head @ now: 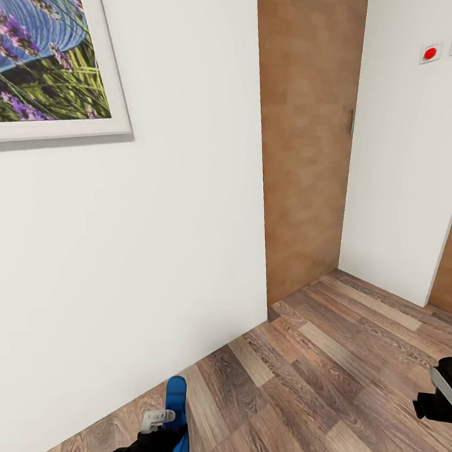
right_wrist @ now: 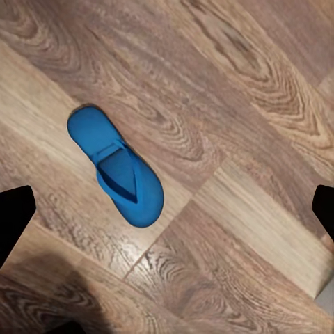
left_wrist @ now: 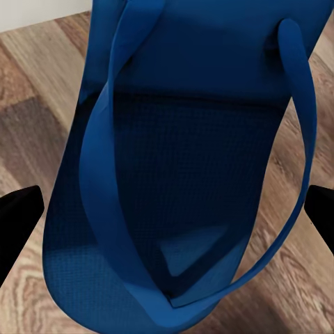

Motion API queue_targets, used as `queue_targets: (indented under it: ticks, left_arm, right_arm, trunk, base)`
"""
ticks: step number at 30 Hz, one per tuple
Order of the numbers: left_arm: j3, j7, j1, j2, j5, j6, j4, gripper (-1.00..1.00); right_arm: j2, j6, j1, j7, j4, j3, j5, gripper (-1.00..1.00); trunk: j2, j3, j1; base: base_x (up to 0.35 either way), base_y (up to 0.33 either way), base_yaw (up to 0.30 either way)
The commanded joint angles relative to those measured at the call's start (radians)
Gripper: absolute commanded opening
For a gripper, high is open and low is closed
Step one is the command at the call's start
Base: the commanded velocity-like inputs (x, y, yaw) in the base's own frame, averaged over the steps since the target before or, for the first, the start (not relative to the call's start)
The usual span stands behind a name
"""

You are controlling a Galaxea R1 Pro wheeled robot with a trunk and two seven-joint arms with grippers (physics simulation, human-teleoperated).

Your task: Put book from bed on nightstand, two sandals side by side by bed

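Left gripper pinches one blue sandal at 7 o'clock; we judge it may slip. Right gripper spread above second sandal.

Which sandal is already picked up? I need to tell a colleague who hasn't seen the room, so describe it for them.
Start at the white wall under the lavender picture; near its foot, above the wood-plank floor, the left gripper holds a bright blue sandal tilted up on end. The other sandal lies flat on the planks, below the right gripper.
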Motion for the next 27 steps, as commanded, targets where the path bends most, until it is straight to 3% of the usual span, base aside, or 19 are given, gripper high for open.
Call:
queue_targets:
  ticks: [1, 11, 15, 19, 25, 27]
  left_arm:
    - [-0.002, -0.004, -0.001, 0.000, 0.009, -0.002, 0.001, -1.00]
    - [-0.003, -0.006, 0.000, 0.000, 0.008, -0.001, 0.001, -1.00]
    - [-0.003, -0.007, 0.000, 0.000, 0.008, -0.002, 0.001, -1.00]
    - [0.001, -0.029, -0.001, 0.000, 0.009, -0.001, -0.001, -1.00]
    - [0.001, -0.160, -0.001, -0.001, 0.011, 0.024, -0.096, -1.00]
    - [0.000, -0.218, -0.001, -0.004, 0.010, 0.085, -0.116, -1.00]
  right_arm:
    - [0.000, 0.003, -0.001, -0.006, -0.001, -0.001, -0.009, 1.00]
    - [0.003, 0.001, 0.000, -0.006, -0.001, 0.001, -0.007, 1.00]
    - [0.005, 0.000, 0.000, -0.005, -0.001, 0.000, -0.008, 1.00]
    - [0.007, -0.021, 0.000, -0.004, -0.001, 0.000, -0.009, 1.00]
    - [0.007, -0.037, 0.000, -0.004, 0.000, 0.000, -0.008, 1.00]
    - [0.007, -0.038, 0.000, -0.005, 0.000, 0.000, -0.008, 1.00]
  trunk:
    - [-0.008, -0.004, 0.004]
    - [-0.078, -0.036, 0.042]
    - [-0.079, -0.051, 0.044]
    - [-0.079, -0.051, 0.044]
    - [-0.079, -0.051, 0.044]
    - [-0.079, -0.051, 0.044]
  base:
    - [0.000, 0.000, 0.000]
    - [0.000, 0.000, 0.000]
    - [0.000, 0.000, 0.000]
    - [0.000, 0.000, 0.000]
    - [0.000, 0.000, 0.000]
    - [0.000, 0.000, 0.000]
